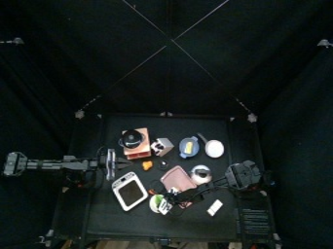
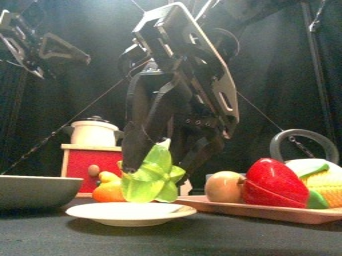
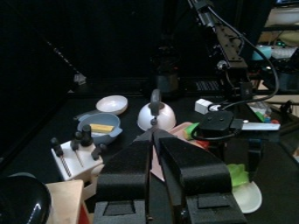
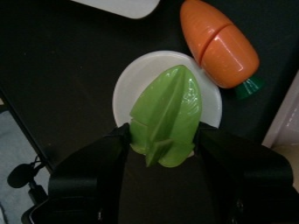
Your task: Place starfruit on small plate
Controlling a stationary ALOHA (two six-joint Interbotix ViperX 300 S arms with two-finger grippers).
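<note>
My right gripper (image 2: 162, 163) is shut on the yellow-green starfruit (image 2: 152, 177) and holds it just above the small white plate (image 2: 130, 213) at the table's front. In the right wrist view the starfruit (image 4: 167, 114) stands between the jaws, over the plate (image 4: 132, 86). In the top view the starfruit (image 1: 159, 203) is near the table's front middle. My left gripper (image 3: 156, 147) is shut and empty. It hangs over the table's left side (image 1: 112, 160), away from the plate.
An orange carrot (image 4: 219, 45) lies beside the plate. A pink tray (image 2: 267, 210) at the right carries a red pepper (image 2: 274, 184) and corn. A grey bowl (image 2: 32, 190) stands at the left and a red box with a white pot (image 2: 91, 148) behind. A white tray (image 1: 128, 193) and a kettle (image 3: 153, 114) are nearby.
</note>
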